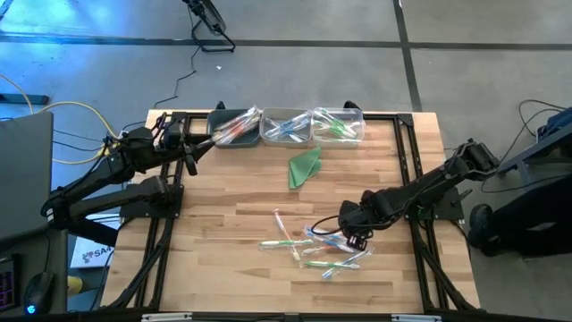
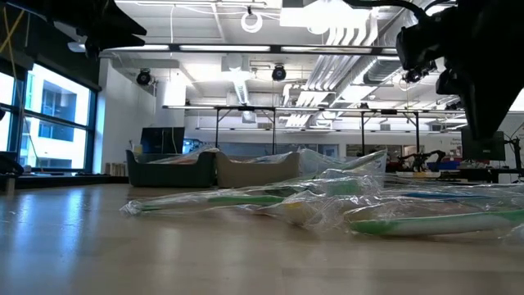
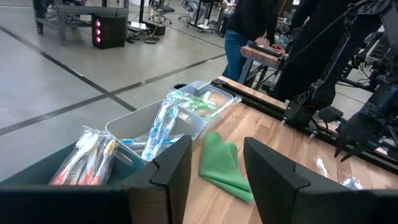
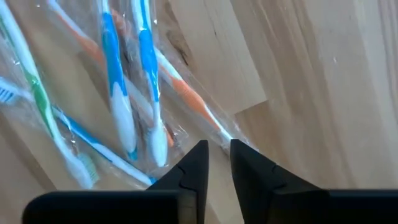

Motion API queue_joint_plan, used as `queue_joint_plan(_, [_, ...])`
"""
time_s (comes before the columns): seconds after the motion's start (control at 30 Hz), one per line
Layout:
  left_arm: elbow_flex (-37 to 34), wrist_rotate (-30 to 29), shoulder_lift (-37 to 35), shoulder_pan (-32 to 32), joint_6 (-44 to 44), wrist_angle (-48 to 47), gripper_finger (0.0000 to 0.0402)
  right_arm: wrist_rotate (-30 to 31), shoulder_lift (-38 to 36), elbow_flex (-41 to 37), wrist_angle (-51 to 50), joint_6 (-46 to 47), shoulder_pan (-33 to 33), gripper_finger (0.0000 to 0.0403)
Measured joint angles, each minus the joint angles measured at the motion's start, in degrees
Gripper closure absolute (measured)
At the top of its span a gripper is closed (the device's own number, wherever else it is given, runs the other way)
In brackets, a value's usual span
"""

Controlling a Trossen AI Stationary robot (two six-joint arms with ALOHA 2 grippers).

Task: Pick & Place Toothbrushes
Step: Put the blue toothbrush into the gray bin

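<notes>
Grey concrete floor and an open workshop with desks and a standing person surround the pale butcher-block wooden table point(image 1: 232, 192), which serves as the sorting surface. Two dark six-joint arms work it: the left arm rests at the far-left edge, its left gripper point(image 3: 214, 168) hovering beside the bins with jaws plainly apart and empty, probably so as to stay clear; the right gripper point(image 1: 356, 234) is low over the loose pile near the front, jaws a narrow slit apart with nothing visibly between them, apparently lining up on a wrapper edge. Three shallow rectangular plastic bins sit in a row along the far edge, seemingly one per colour: a dark bin point(image 1: 234, 130) with orange-accented brushes, a grey middle bin point(image 1: 286, 125) with blue ones, and a clear bin point(image 1: 340, 123) with green ones. One folded green cloth triangle point(image 1: 304, 166) lies between the bins and the pile. Unsorted thin plastic toothbrushes in clear wrappers point(image 1: 313, 249) lie scattered just beside the right gripper, roughly eight to ten, overlapping too much for an exact count; green, blue and orange handles all show.
</notes>
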Motion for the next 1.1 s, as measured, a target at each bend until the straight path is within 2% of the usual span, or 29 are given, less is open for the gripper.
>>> queue_joint_plan(0.27, [0.0,0.0,0.0,0.0,0.0,0.0,0.0259,1.8,0.0,0.0,0.1,-4.1,0.1,0.0285])
queue_joint_plan(0.47, [0.0,0.0,0.0,0.0,0.0,0.0,0.0259,-0.3,0.0,0.0,3.3,-3.8,0.1,0.0248])
queue_joint_plan(0.67, [0.0,0.0,0.0,0.0,0.0,0.0,0.0259,-2.8,0.0,0.0,9.0,-2.8,0.4,0.0251])
queue_joint_plan(0.87, [0.0,0.0,0.0,0.0,0.0,0.0,0.0259,-2.7,0.0,0.0,8.8,-1.8,2.6,0.0264])
queue_joint_plan(1.1, [0.0,0.0,0.0,0.0,0.0,0.0,0.0259,-1.2,0.0,-3.2,11.2,5.2,5.7,0.0266])
